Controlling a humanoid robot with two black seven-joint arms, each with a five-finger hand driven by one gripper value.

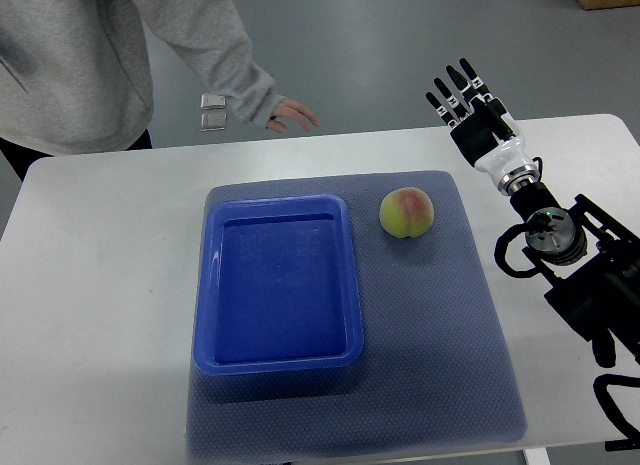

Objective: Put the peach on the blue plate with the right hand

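A yellow-green peach (405, 213) with a red blush lies on the grey-blue mat (450, 315), just right of the blue plate (216, 285), a deep rectangular tray with nothing in it. My right hand (463, 97) hovers over the table's far right edge, fingers straight and spread, holding nothing. It is up and to the right of the peach, well apart from it. The black right arm runs down along the right edge. The left arm does not show.
A person in a grey sweatshirt stands at the far left; their hand (291, 114) hangs over the table's far edge. Two small shiny squares (211, 112) lie on the floor beyond. White table (90, 285) surrounds the mat.
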